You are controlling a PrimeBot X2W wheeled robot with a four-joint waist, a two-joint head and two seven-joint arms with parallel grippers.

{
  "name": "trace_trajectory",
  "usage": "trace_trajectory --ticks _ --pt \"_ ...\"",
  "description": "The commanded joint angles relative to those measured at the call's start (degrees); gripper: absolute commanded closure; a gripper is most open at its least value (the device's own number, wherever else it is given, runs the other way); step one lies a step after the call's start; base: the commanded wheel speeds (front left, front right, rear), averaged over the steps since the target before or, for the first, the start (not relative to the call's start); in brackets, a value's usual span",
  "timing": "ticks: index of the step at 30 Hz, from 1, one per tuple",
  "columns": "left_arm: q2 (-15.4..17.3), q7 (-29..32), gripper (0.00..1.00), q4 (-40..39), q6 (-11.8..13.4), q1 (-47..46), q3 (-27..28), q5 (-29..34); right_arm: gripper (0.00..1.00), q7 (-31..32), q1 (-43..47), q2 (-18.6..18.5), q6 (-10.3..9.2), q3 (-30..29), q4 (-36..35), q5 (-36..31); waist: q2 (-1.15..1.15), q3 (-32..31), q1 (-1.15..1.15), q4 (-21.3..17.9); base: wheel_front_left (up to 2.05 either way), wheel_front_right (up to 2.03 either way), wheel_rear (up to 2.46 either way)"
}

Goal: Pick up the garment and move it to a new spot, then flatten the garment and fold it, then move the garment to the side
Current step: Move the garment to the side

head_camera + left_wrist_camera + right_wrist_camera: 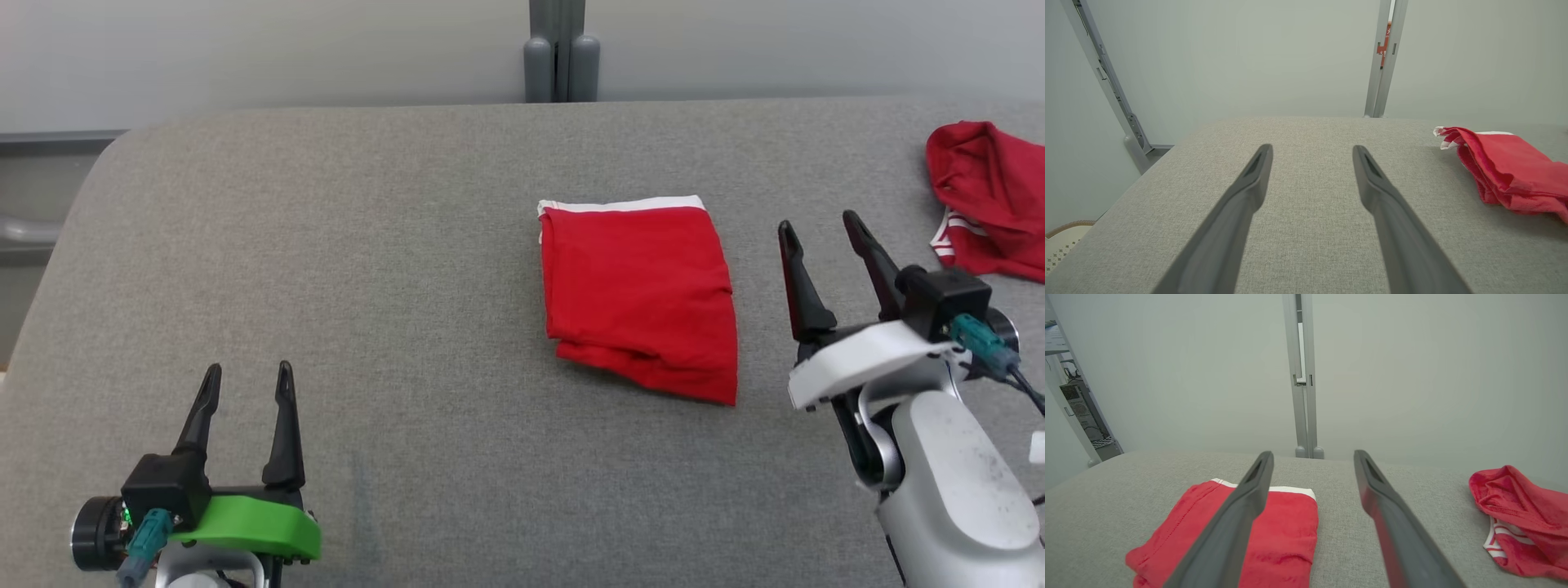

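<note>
Folded garment [638,294] lies flat on the surface [367,245]; I hold left tool [249,371] and right tool [816,220] open, empty, the right one nearer, presumably for moving it aside.

folded garment [1290,526], hand [1312,454] (spread wide), crumpled cloth [1523,514]

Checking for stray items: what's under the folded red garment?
The folded red garment lies on the gray table; its own layers show at the edges. Anything beneath is covered.
</note>
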Motion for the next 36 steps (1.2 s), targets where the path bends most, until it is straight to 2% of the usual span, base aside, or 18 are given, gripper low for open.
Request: trace_trajectory --ticks 1,9,16,29,30,31,36 --pt "-0.2 -0.4 0.0 0.3 0.1 -1.4 -0.4 -0.1 0.0 0.4 -2.0 -0.4 -0.08 0.7 1.4 0.0 0.0 1.9 0.0 1.8 0.0 0.0 0.0" --pt "-0.9 -1.5 0.0 1.9 -0.2 -4.8 -1.9 -0.4 0.0 1.6 -10.5 -1.9 -0.09 2.1 12.1 -0.1 0.0 5.8 0.0 4.8 0.0 0.0 0.0" --pt "-1.8 -2.1 0.0 3.5 0.0 -7.2 -3.3 -0.7 0.0 1.6 -14.5 -1.8 -0.09 2.8 23.0 0.6 0.0 8.9 0.0 6.5 0.0 0.0 0.0" --pt "-2.6 -2.4 0.0 4.4 0.2 -9.0 -3.8 -1.0 0.0 -0.9 -15.4 1.7 -0.08 4.5 38.7 2.8 0.0 11.0 0.0 6.6 0.0 0.0 0.0" --pt "-2.6 -2.4 0.0 4.4 0.2 -9.1 -3.9 -1.0 0.56 -0.9 -15.4 2.1 -0.08 4.9 39.5 2.9 0.0 11.0 0.0 6.5 0.0 0.0 0.0" --pt "-2.6 -2.4 0.0 4.4 0.2 -9.2 -3.9 -1.1 1.0 -1.0 -15.4 2.5 -0.06 5.5 40.2 3.3 0.0 11.1 0.0 6.3 0.0 0.0 0.0" --pt "-2.8 -2.4 0.0 3.9 0.2 -9.7 -3.9 -0.9 1.0 -2.0 -18.6 0.9 -0.13 7.0 40.9 4.2 0.0 11.6 0.0 5.4 0.0 0.0 0.0"
